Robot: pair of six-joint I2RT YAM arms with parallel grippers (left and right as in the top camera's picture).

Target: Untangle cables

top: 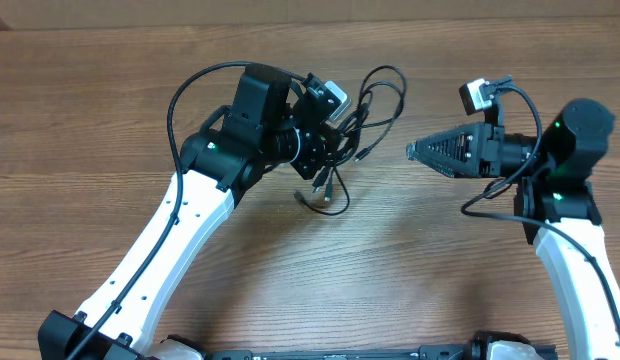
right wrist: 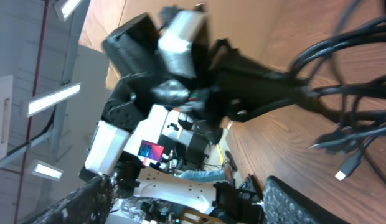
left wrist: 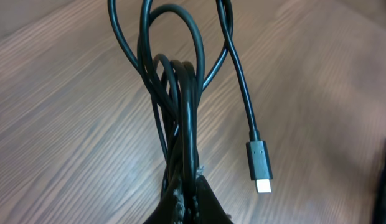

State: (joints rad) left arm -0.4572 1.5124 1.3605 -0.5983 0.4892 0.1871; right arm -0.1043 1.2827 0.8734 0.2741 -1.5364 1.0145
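The cables [top: 375, 100] are a bunch of thin black cords looped together. My left gripper [top: 333, 138] is shut on the bunch at mid-table. The loops stick out to the right of it and several plug ends [top: 325, 195] hang below it. In the left wrist view the cords [left wrist: 180, 93] run up from the closed jaws [left wrist: 183, 196], and one loose end with a black plug [left wrist: 258, 165] hangs to the right. My right gripper [top: 418, 152] is open and empty, a short way right of the bunch and pointing at it. The right wrist view shows its fingers spread wide [right wrist: 188, 182] and the cords [right wrist: 342, 93].
The wooden table [top: 440, 270] spreads all around. The left arm's thicker black wire [top: 175, 110] arcs at the left and the right arm's wire [top: 530, 105] loops over its wrist. A cardboard edge [top: 290, 12] runs along the back.
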